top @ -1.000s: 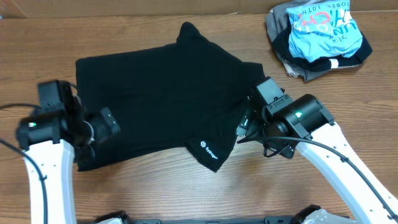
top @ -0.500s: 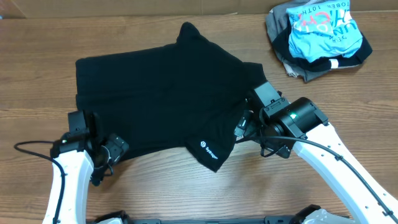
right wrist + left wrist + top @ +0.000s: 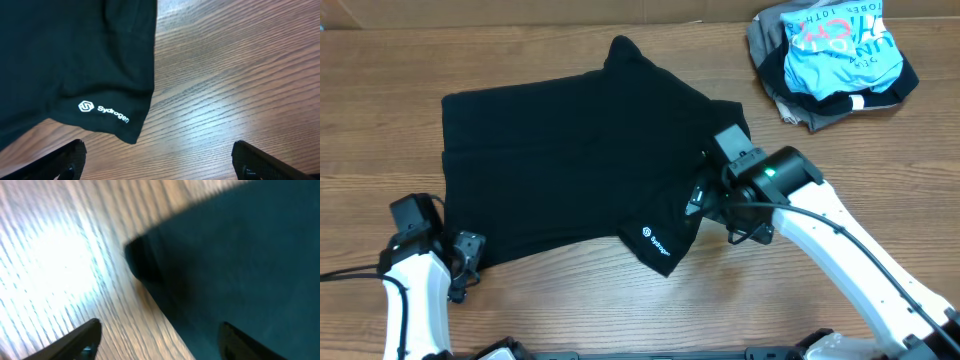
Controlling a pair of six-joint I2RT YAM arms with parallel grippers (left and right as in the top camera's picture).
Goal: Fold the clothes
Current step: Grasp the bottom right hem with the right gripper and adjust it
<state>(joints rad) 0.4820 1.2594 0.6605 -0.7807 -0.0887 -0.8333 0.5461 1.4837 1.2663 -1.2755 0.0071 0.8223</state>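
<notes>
The limp, light black garment (image 3: 560, 160) should pinch best at its front-edge corners; left pincer (image 3: 159, 337) and right pincer (image 3: 157, 159) gape empty.

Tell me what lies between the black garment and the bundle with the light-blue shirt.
Nothing: only a bare strip of wooden table separates the black garment from the bundle, as the overhead view shows.

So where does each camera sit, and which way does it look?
Overhead: fixed above the table, looking down on the black garment, spare clothes pile, left arm and right arm.
Left wrist: on the left arm, facing a garment corner; left pincer tips at bottom.
Right wrist: on the right arm, facing the white logo; right pincer tips at bottom.
Shared: overhead and right wrist both show the logo.
</notes>
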